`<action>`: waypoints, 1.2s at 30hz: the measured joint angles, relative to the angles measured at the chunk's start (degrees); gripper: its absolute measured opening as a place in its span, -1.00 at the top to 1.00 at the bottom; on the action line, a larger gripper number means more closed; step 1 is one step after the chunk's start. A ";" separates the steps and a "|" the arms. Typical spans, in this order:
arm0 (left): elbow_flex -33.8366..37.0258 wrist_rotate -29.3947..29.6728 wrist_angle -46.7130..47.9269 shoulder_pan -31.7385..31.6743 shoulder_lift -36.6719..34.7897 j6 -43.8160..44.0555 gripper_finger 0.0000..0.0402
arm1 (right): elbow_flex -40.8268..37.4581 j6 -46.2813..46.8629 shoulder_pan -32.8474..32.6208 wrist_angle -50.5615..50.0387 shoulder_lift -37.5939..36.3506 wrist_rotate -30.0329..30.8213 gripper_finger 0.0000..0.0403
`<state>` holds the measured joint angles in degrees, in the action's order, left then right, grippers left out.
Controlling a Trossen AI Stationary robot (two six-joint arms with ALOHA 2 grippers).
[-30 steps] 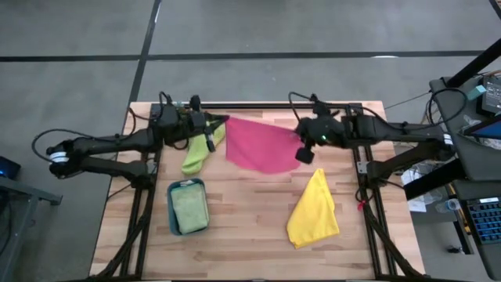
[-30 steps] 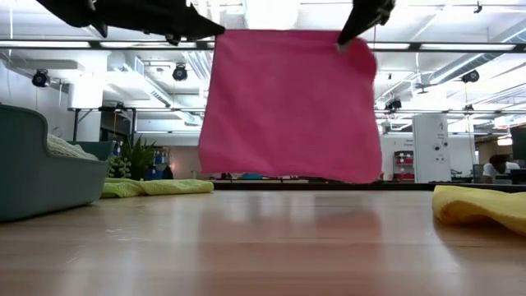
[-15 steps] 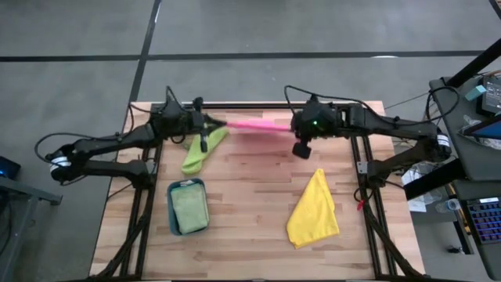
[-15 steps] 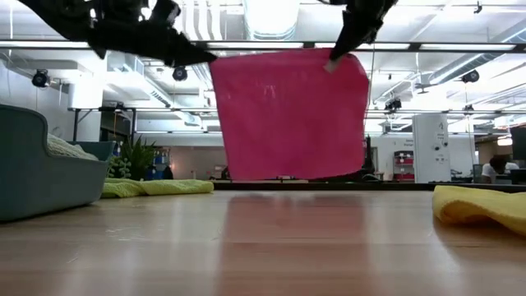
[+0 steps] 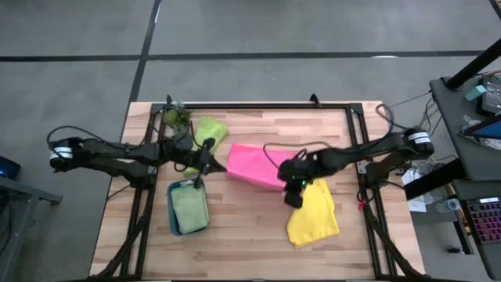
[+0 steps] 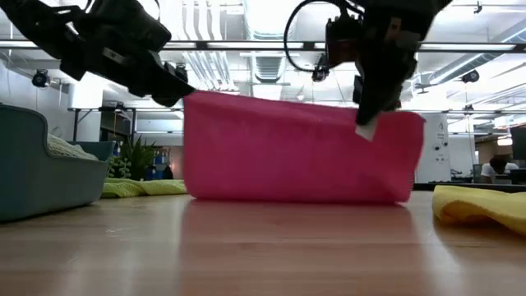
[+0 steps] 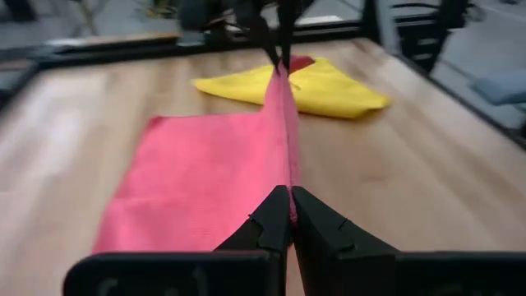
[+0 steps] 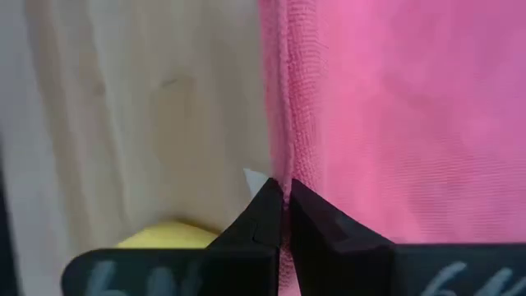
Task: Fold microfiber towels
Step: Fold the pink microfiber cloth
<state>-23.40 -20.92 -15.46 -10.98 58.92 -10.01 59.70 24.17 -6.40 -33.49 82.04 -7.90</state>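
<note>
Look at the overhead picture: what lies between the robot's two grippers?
The pink towel spans the gap, its top edge pinched by the left gripper and right gripper. The high view shows this; the low view shows its lower part resting on the table.

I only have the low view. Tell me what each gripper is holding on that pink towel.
Observer: The left gripper is shut on one top corner of the pink towel, seen in its wrist view.
Operator: Report the right one.
Observer: The right gripper is shut on the towel's edge at the other end; a white tag shows beside its fingers.
Operator: Say what lies behind the towel from my side.
Observer: From above, the lime green towel lies near the potted plant at the far edge.
Operator: And the tray.
Observer: The teal tray holds a folded pale sage green towel.
</note>
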 joint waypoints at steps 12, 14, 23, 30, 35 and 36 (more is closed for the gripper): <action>0.11 1.48 2.82 6.41 4.18 2.15 1.00 | 1.15 2.91 -4.36 5.62 9.37 -3.50 0.96; 0.01 2.41 4.18 6.13 5.82 1.99 1.00 | 2.09 1.29 -3.98 4.04 9.27 -3.36 0.96; -1.44 17.96 4.78 4.26 12.26 0.51 1.00 | 6.62 -6.12 1.42 -7.25 8.45 5.04 0.96; -2.17 22.78 0.90 -0.35 13.59 -0.89 1.00 | 6.67 -11.68 7.19 -9.33 8.52 7.79 0.96; -2.17 22.79 -0.14 -3.63 15.40 -0.89 1.00 | 6.67 -13.91 10.99 -9.31 8.70 9.51 0.96; -2.17 22.79 -0.75 -4.01 16.07 -0.85 1.00 | 6.67 -14.35 11.55 -9.43 8.77 9.61 0.96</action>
<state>-25.56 1.87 -16.21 -14.99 74.98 -10.85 66.37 9.83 5.15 -42.93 90.81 1.72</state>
